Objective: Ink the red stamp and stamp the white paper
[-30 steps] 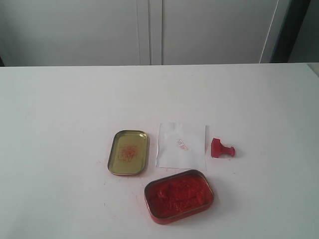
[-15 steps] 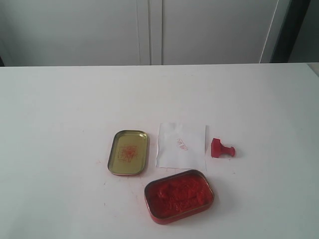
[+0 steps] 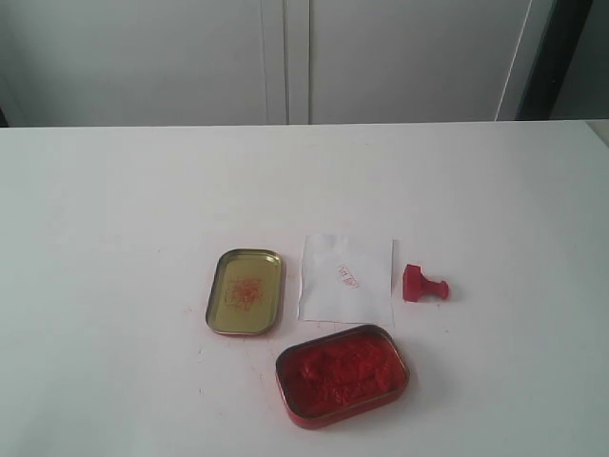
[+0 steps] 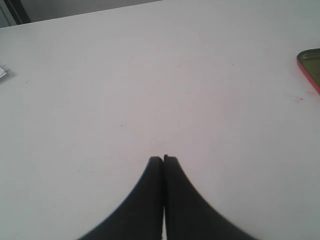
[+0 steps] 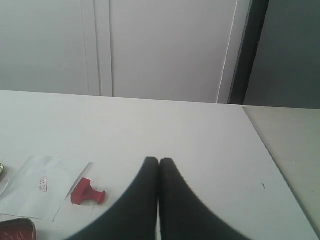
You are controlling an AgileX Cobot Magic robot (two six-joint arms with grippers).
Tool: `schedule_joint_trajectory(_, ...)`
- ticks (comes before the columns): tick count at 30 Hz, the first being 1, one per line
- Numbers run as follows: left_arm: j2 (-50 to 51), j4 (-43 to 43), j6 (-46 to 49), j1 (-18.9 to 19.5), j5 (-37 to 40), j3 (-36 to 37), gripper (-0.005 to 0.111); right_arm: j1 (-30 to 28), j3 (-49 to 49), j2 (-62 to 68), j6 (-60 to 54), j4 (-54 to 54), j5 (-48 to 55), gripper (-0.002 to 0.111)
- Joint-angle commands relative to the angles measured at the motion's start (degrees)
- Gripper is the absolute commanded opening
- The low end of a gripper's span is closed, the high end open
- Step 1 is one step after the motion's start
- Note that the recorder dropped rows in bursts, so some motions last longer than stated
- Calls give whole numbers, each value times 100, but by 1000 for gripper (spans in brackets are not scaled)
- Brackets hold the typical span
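Left gripper (image 4: 163, 159) and right gripper (image 5: 159, 160) pinched shut, holding nothing.
Red stamp (image 3: 423, 285) lies tipped right of the white paper (image 3: 345, 278): the paper is already stamped, stay clear.

— What stands near the small red plastic stamp (image 3: 423, 285)?
— A thin white paper sheet (image 3: 345, 278) just beside its base, and a rounded rectangular red ink-paste tin (image 3: 343, 374) nearer the camera. Bare white tabletop (image 3: 514, 238) on its other sides.

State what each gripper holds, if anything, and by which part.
Nothing. The left gripper and right gripper are shut and empty; the red stamp lies on the table.
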Motion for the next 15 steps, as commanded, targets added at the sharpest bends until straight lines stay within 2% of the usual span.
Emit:
schedule_joint_trajectory(1,-20,-15,16,4,10,19,0,28,73,-29,-41,0,-1,0)
schedule_joint_trajectory(6,-20,-15,16,4,10,19,0,28,143,-29,-41,0,-117,0)
schedule_joint_trajectory(15,-20,-15,16,4,10,19,0,28,882,-29,-41,0,-696,0)
